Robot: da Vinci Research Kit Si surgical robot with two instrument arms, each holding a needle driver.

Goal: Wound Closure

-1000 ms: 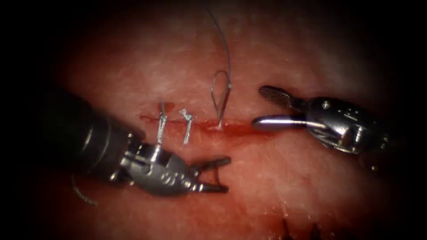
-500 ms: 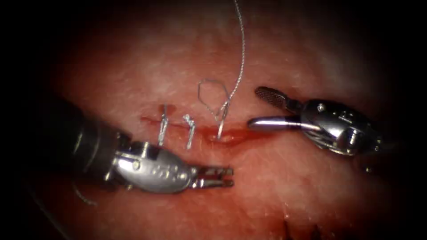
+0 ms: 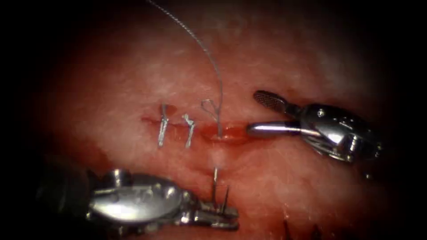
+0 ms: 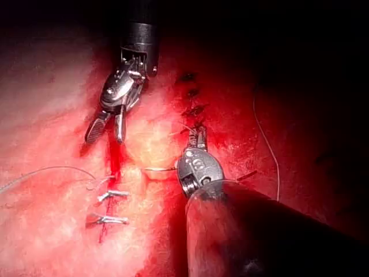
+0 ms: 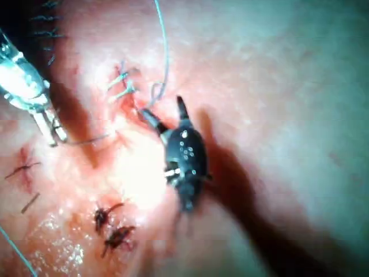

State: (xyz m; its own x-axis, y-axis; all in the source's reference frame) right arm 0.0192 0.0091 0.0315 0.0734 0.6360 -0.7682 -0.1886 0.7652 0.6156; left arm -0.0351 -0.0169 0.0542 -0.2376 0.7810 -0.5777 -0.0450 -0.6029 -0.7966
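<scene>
Needle [image 3: 213, 180] gripped by left gripper [image 3: 221, 213]; right gripper [image 3: 262, 114] agape, empty.

Dark stitches [image 5: 107, 217], red fluid [image 3: 227, 134]

From where I stand, the light falls as one soft pool in the middle of the endoscope view, brightest on the tissue [image 3: 275, 58] around the centre. It fades on every side into darkness [image 3: 26, 35] that takes all four corners and both edges. In the right wrist view the lighting is much stronger, and a long shadow [image 5: 248, 196] lies across the pale surface.
</scene>
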